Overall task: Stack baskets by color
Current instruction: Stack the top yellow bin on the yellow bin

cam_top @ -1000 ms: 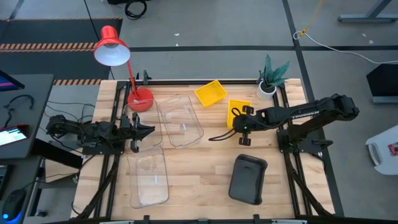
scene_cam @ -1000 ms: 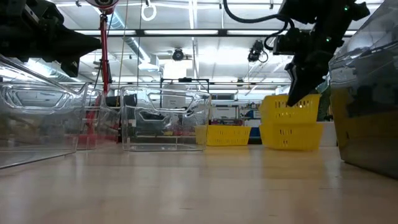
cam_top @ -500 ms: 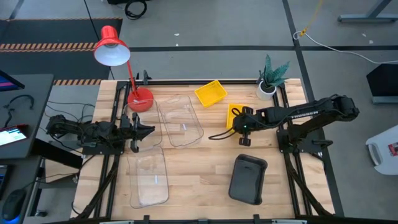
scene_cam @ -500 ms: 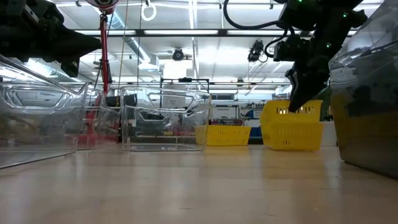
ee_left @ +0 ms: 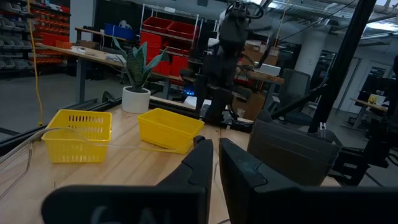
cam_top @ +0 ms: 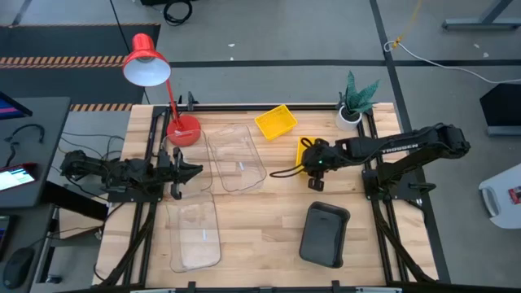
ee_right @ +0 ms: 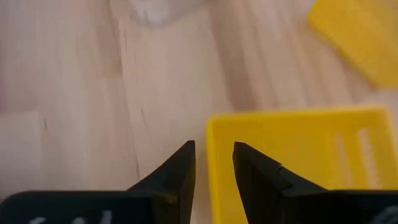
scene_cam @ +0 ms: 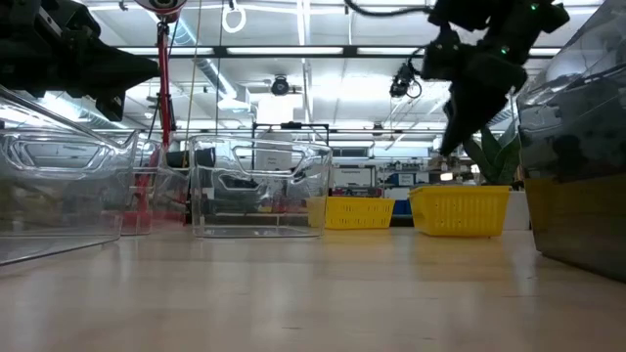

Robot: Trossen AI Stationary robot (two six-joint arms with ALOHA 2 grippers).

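Three yellow baskets are at the table's far right. One (cam_top: 275,120) lies tilted near the far edge. The other (cam_top: 304,146) two sit nested in one stack on the table (scene_cam: 460,210), partly under my right arm. My right gripper (ee_right: 212,152) hangs open above this stack's left rim (ee_right: 209,134), clear of it in the low view (scene_cam: 447,147). Also on the table are a dark grey basket (cam_top: 324,234) and three clear baskets (cam_top: 236,159) (cam_top: 195,236). My left gripper (cam_top: 195,170) waits shut at the left, beside the clear baskets.
A red desk lamp (cam_top: 146,61) stands at the far left corner and a small potted plant (cam_top: 352,106) at the far right corner. Bare wood lies in the middle of the table (cam_top: 260,212) between the clear baskets and the grey one.
My right gripper has opened, let go of the yellow basket and risen a little. The basket, which was over another yellow basket in the gripper's hold, has come down and now sits nested in that one.
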